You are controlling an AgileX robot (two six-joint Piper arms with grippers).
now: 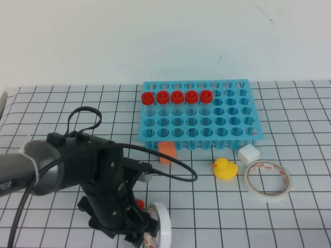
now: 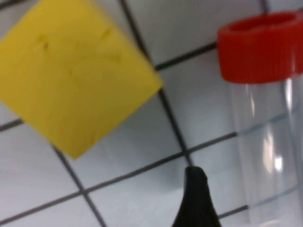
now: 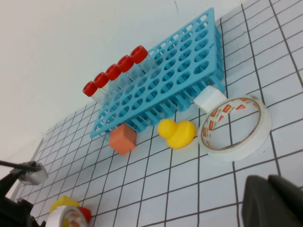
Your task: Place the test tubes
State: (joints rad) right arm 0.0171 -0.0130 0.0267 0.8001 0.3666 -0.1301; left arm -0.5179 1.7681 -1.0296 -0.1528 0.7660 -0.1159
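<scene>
- Your target is the loose test tube; it lies flat on the worktop under the left arm, red cap pointing past a yellow block that sits just beside it.
- The left claw hangs low over that spot at the near-left of the worktop; its jaws stand wide and hold nothing; one black fingertip shows just beside the glass, apart from it.
- To take it well, centre the jaws across the clear barrel below the cap, not on the cap itself; glass is slick, so close gently and squarely (a skewed grip will likely let it roll).
- Mind the neighbours; the block and a tape roll crowd the tube, so come straight down.
- The blue rack waits further back with five capped tubes standing in one row; the hole beside them looks the natural next slot.
- The right claw is closed on nothing, parked off to the right.
</scene>
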